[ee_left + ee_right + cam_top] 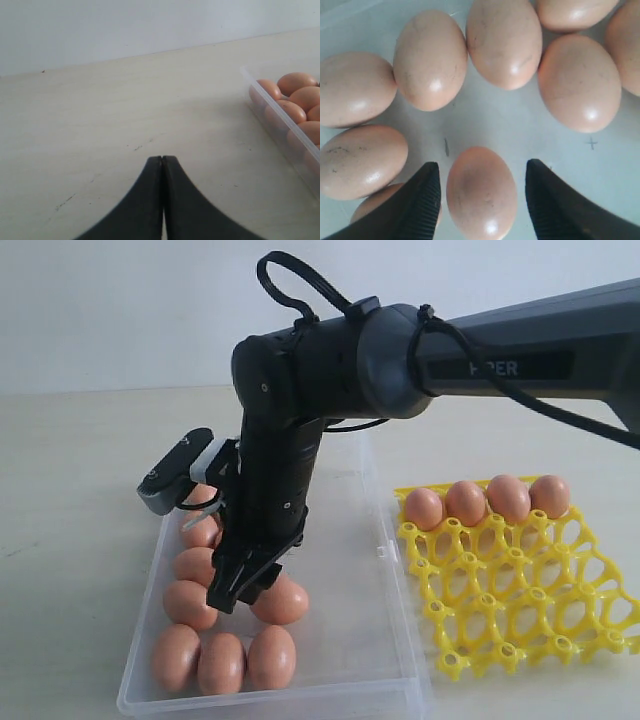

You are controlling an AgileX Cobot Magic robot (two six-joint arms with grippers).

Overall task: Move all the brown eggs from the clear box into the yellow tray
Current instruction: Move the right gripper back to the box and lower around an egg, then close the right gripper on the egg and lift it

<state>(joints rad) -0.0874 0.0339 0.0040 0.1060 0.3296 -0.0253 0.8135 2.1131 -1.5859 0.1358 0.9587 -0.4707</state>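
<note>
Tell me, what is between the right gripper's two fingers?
One brown egg, lying on the clear box floor; the right gripper is open around it, with a gap each side. The right wrist view shows it.

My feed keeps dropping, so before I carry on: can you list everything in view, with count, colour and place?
brown eggs in box: at least nine show, orange-brown, loose in the clear box; the right arm may hide more
brown eggs in tray: four, orange-brown, in the yellow tray's row farthest from the exterior camera
clear box: one, transparent, on the table, left of the tray in the exterior view
yellow tray: one, bright yellow, on the table, its other cells empty
table: one, pale beige, under everything
right arm: one, black, reaching into the box
right gripper: one, black, open, fingers either side of one egg
left gripper: one, black, shut, over bare table beside the box
</note>
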